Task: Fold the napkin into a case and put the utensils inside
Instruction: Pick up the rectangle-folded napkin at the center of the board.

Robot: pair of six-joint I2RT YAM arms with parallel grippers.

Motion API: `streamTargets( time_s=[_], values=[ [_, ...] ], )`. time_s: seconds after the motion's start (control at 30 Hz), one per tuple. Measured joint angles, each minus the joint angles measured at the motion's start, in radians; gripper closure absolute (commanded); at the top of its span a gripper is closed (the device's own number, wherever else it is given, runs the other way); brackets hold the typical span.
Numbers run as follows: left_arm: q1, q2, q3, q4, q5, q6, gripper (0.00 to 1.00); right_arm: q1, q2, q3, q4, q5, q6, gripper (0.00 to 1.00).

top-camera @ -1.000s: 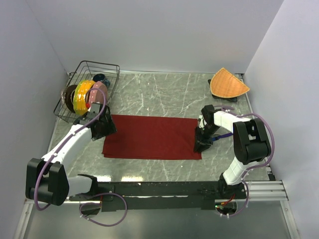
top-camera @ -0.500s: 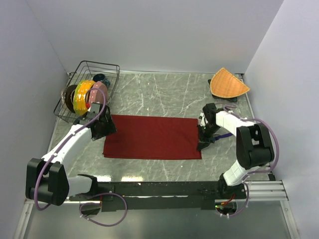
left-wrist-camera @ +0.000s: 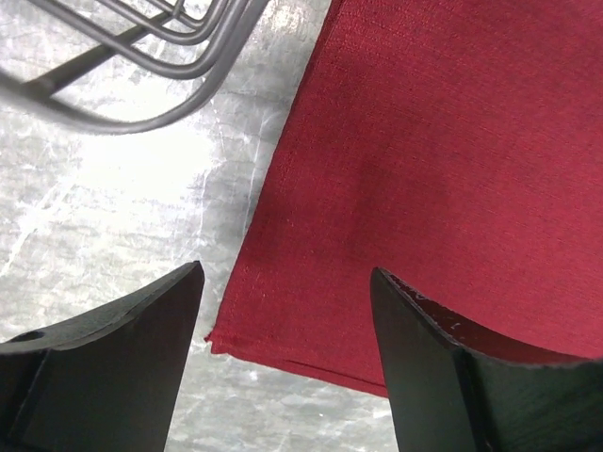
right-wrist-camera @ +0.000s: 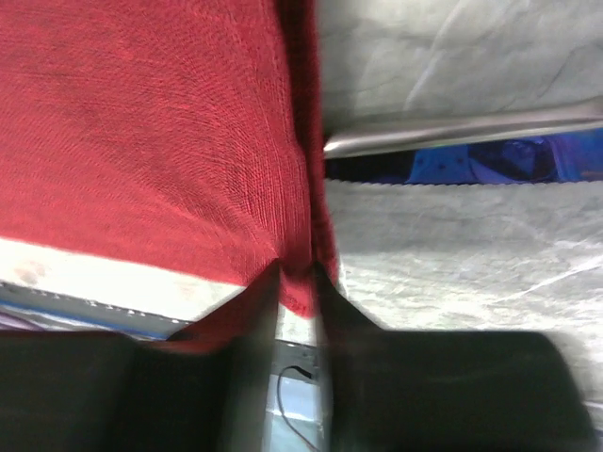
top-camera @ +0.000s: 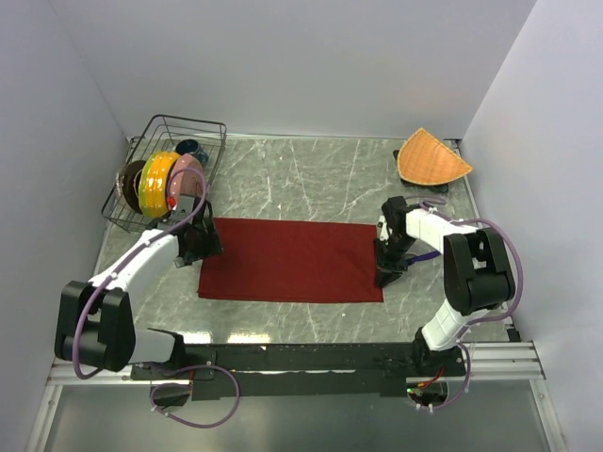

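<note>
Only the wrist views show left fingers point(left-wrist-camera: 104, 363) apart over the napkin point(left-wrist-camera: 452, 141), right fingers point(right-wrist-camera: 424, 381) clamping it.

1. The napkin point(top-camera: 287, 261) is soft red cloth, matt, finely woven.
2. The desk point(top-camera: 301, 174) looks like grey stone, smooth and shiny.
3. The basket point(top-camera: 188, 120) is thin dark metal wire.
4. The fork point(right-wrist-camera: 462, 127) is shiny silver metal.

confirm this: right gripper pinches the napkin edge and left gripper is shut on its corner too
No: the left gripper is open, fingers apart astride the napkin corner, per the left wrist view. The right gripper does pinch the napkin edge.
</note>
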Motion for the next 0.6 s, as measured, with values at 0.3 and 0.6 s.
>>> streamTargets(
  time_s=[0.3, 0.6],
  values=[
    [0.0, 0.077, 0.0, 0.04, 0.012, 0.05, 0.25, 0.0, 0.009, 0.038, -0.023, 0.03, -0.003, 0.54],
    [0.003, 0.162, 0.0, 0.056, 0.052, 0.072, 0.34, 0.0, -0.006, 0.061, -0.025, 0.048, -0.003, 0.34]
  ],
)
